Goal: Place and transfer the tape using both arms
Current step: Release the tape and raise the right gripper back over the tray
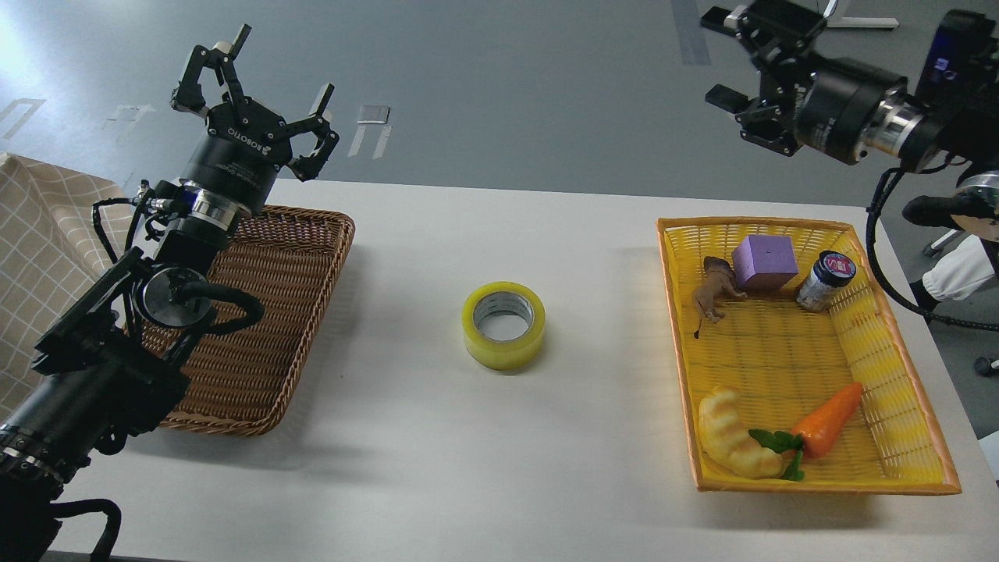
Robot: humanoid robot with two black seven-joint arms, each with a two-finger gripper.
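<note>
The tape [503, 325], a yellow translucent roll with a grey-white core, lies flat on the white table [484, 460] near its middle, touched by nothing. My left gripper [257, 82] is open and empty, fingers spread, held high above the far corner of the brown wicker basket [269, 312]. My right gripper [737, 58] is raised at the top right, far above the yellow basket [788, 351], with its fingers apart and empty.
The yellow basket holds a purple block [765, 261], a small jar [826, 281], a brown toy animal [714, 289], a croissant toy [734, 445] and a toy carrot [827, 417]. A checked cloth [39, 250] lies at the left edge. The brown basket holds nothing.
</note>
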